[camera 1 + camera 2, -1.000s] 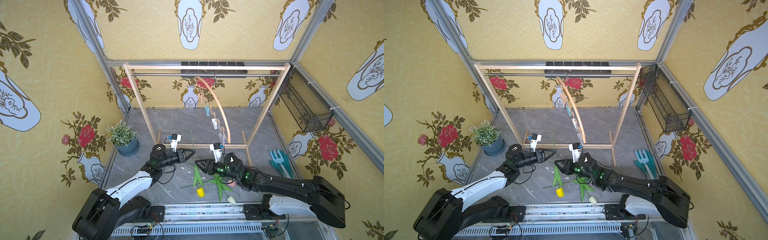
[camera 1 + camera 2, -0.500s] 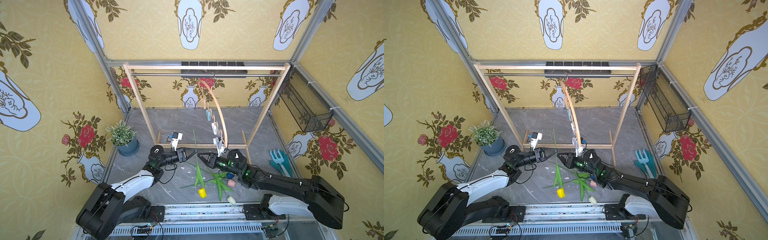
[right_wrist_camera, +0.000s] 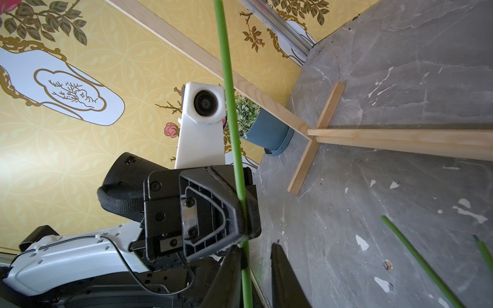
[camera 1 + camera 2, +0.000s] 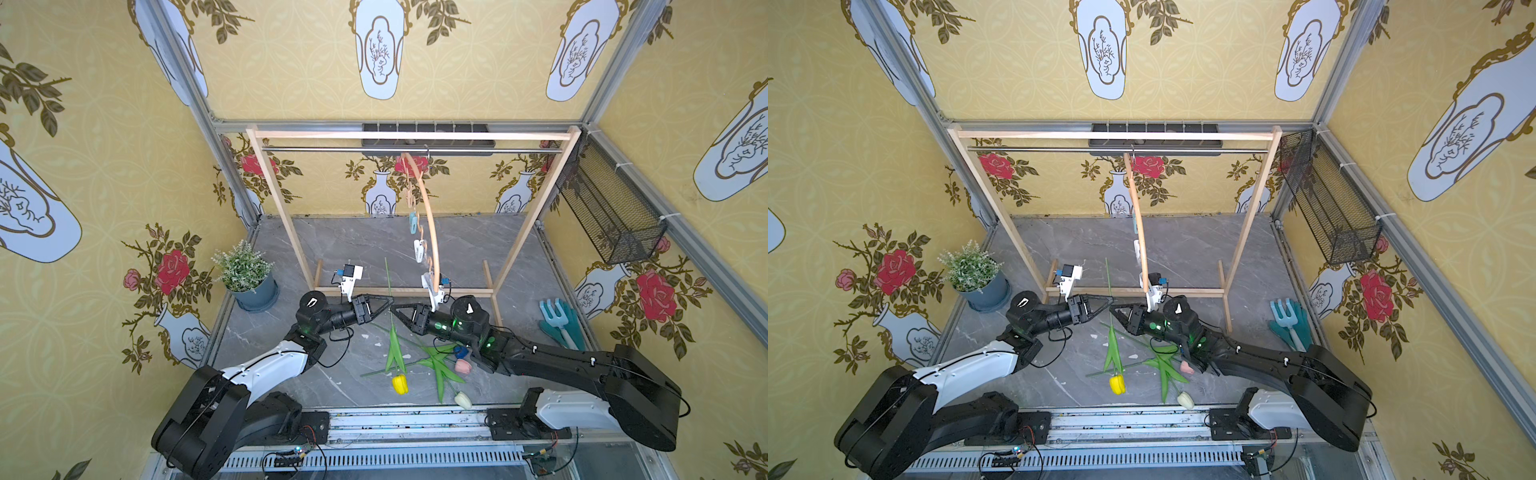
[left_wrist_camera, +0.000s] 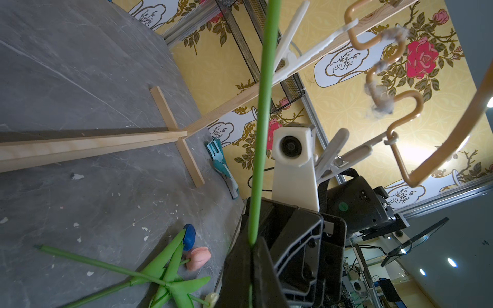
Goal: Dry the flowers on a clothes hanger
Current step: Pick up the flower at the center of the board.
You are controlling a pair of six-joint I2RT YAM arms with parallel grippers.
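My left gripper (image 4: 390, 300) is shut on the green stem of the yellow flower (image 4: 400, 384), and in the left wrist view the left gripper (image 5: 252, 253) pinches that stem (image 5: 262, 106). The stem stands up past the jaws, with its leaves and head hanging low. My right gripper (image 4: 394, 308) faces it tip to tip. In the right wrist view the right gripper (image 3: 256, 248) is open around the stem (image 3: 234, 149), which touches one finger (image 3: 229, 269). The blue (image 4: 460, 352), pink (image 4: 462, 365) and white (image 4: 462, 400) flowers lie on the floor. The clothes hanger (image 4: 430, 232) with its clips (image 4: 419, 250) hangs edge-on from the rail.
The wooden rack frame (image 4: 409, 135) spans the back, and its foot bar (image 4: 399, 291) runs just behind both grippers. A potted plant (image 4: 245, 270) stands at the left. Teal garden tools (image 4: 561, 324) lie at the right, under a black mesh basket (image 4: 611, 216) on the wall.
My right gripper has risen a little at the held stem and its jaws have narrowed around it. The left gripper lifted the stem slightly. The hanger has swung.
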